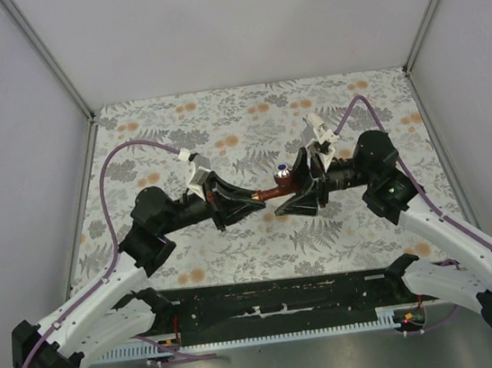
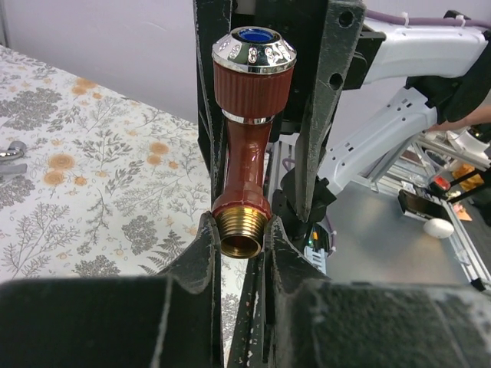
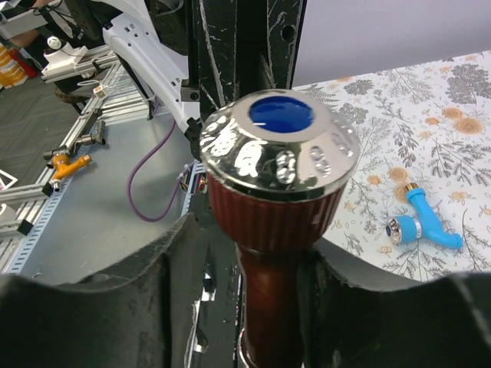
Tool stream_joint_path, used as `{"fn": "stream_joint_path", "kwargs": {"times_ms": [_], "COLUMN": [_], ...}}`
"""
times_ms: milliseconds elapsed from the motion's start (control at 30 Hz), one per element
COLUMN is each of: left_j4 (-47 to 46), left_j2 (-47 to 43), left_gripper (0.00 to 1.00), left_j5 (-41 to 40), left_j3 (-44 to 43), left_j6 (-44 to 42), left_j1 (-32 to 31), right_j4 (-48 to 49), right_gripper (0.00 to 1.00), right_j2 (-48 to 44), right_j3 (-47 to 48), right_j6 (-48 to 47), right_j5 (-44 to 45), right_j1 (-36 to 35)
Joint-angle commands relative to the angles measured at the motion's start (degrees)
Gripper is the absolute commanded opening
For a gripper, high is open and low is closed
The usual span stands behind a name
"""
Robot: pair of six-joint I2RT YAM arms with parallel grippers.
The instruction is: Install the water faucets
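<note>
Pinching threaded end of red-brown faucet (image 2: 244,165) w/ L fingers (image 2: 201,257); axis horiz., knob toward R fingers (image 2: 328,115), grip there unclear.

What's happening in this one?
The two arms meet over the middle of the table, with a reddish-brown faucet held between them. The left tool is shut on its brass threaded end. The right tool flanks the neck just under the chrome knob, but whether it grips is unclear. A blue faucet lies on the table, untouched.
</note>
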State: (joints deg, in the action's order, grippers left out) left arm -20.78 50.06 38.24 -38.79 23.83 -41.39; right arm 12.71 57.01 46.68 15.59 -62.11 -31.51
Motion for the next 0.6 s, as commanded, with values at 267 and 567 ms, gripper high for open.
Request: {"fn": "stream_joint_path", "kwargs": {"times_ms": [267,567], "left_j4": [-5.9,-5.2], "left_j2": [-0.5,-0.9], "left_gripper": [0.02,0.02], "left_j5": [-2.1,-0.1], "left_j3": [2.1,2.0], "left_j6": [5.0,4.5], "left_j1": [-0.6,-0.9], "right_j4": [8.2,7.9], "right_gripper": [0.6,0.61], "right_j2": [-1.4,-1.6], "right_j3": [-1.6,-1.1], "right_j6": [5.3,6.0], "right_j5": [1.4,2.2], "right_j1": [-0.4,-0.5]}}
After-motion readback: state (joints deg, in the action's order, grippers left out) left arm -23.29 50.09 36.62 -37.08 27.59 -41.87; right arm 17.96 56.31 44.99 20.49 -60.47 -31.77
